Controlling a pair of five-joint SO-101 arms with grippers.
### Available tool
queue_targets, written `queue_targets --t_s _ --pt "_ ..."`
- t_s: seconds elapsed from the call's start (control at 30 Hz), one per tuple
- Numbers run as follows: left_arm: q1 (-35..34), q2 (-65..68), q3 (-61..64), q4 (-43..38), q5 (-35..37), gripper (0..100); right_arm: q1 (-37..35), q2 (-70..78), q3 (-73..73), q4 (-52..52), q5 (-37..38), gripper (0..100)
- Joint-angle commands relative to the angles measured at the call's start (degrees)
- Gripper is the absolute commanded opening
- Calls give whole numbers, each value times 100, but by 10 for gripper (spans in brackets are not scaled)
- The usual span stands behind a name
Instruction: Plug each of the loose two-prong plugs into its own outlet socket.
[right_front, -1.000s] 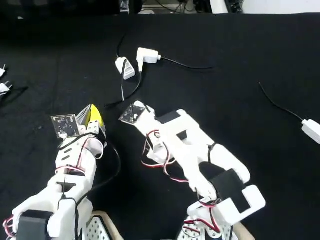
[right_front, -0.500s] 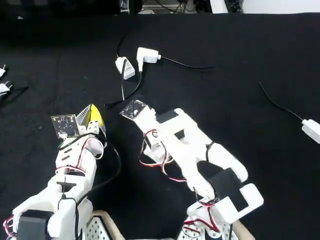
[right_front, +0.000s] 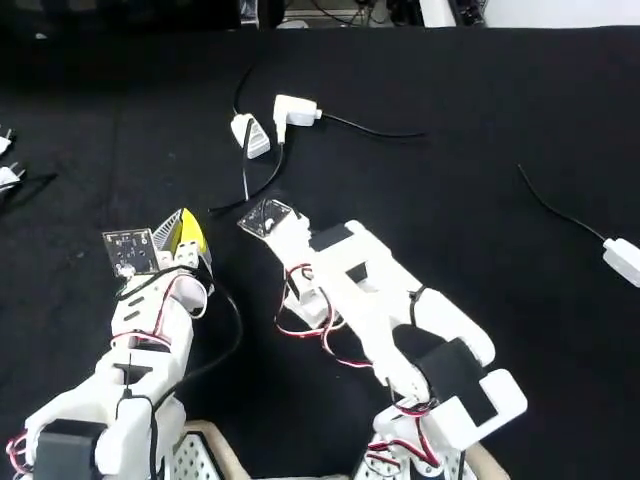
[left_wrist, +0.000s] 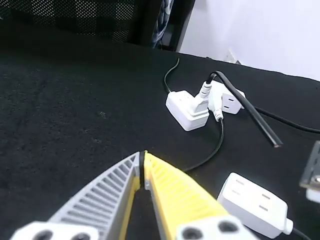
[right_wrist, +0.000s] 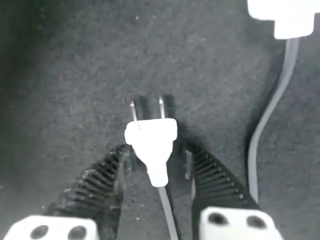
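A white two-prong plug (right_wrist: 150, 142) lies flat on the black cloth, prongs pointing away from the wrist. My right gripper (right_wrist: 155, 159) is open, with one black finger on each side of the plug's body and small gaps between. In the high view the right arm (right_front: 340, 275) reaches to mid-table. My left gripper (left_wrist: 142, 161) is shut and empty, its yellow and grey fingers (right_front: 185, 232) held above the cloth. Two white outlet blocks (right_front: 250, 135) (right_front: 293, 110) lie farther back; a white plug (left_wrist: 206, 94) with a black cord sits against them.
A third white outlet block (left_wrist: 254, 202) lies close beside my left gripper. Another white block (right_front: 622, 258) on a thin black cord rests at the table's right edge. Small white plugs (right_front: 8, 176) lie at the far left edge. Black cords (right_front: 262, 185) curl ahead of the arms.
The right arm's wrist has edged slightly away from its base, toward the outlet blocks. The left arm has kept still.
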Motion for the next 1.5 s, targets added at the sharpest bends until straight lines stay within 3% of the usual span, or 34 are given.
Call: queue_targets --t_s 0.0,0.37,0.87,1.47 --pt "48 -53 101 35 35 30 -26 13 -75 -299 -26 188" --pt "48 -44 101 35 35 30 -26 -31 -84 -484 -26 188" --pt "66 -35 101 35 35 30 -44 -40 -945 273 -26 188" --pt "66 -26 101 35 35 30 -273 -31 -286 -132 9 188"
